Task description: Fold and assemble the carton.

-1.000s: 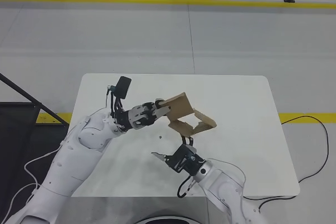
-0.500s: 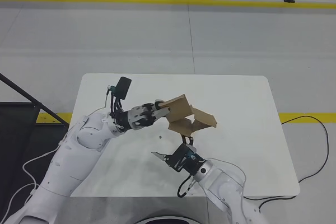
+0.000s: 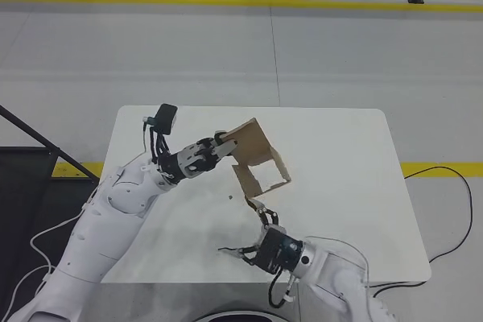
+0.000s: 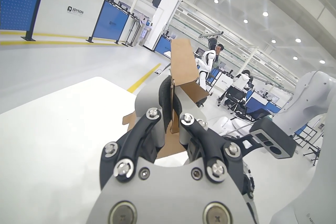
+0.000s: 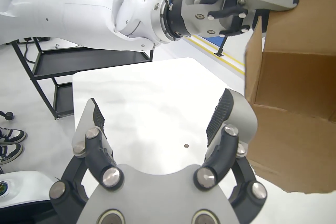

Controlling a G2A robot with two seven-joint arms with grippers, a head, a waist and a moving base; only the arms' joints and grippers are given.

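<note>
- Your right gripper (image 3: 245, 233), one of two at work, hangs nearest the table's front edge, its fingers spread wide and holding nothing. One finger sits just beside the carton's lower wall.
- One small dark speck (image 3: 231, 194) lies on the white top between the right gripper and the carton.
- The single brown carton (image 3: 258, 161) is held tilted above the middle of the one table (image 3: 346, 145), opened into a square tube with its hollow facing up. You cannot tell whether its lower corner touches the top.
- Your left gripper (image 3: 223, 145) is clamped on the carton's upper left flap, the cardboard pinched between its dark pads (image 4: 164, 93).
- Beyond and to the right of the carton, a broad run of white tabletop reaches to the rounded far corners. The carton is well apart from every edge.
</note>
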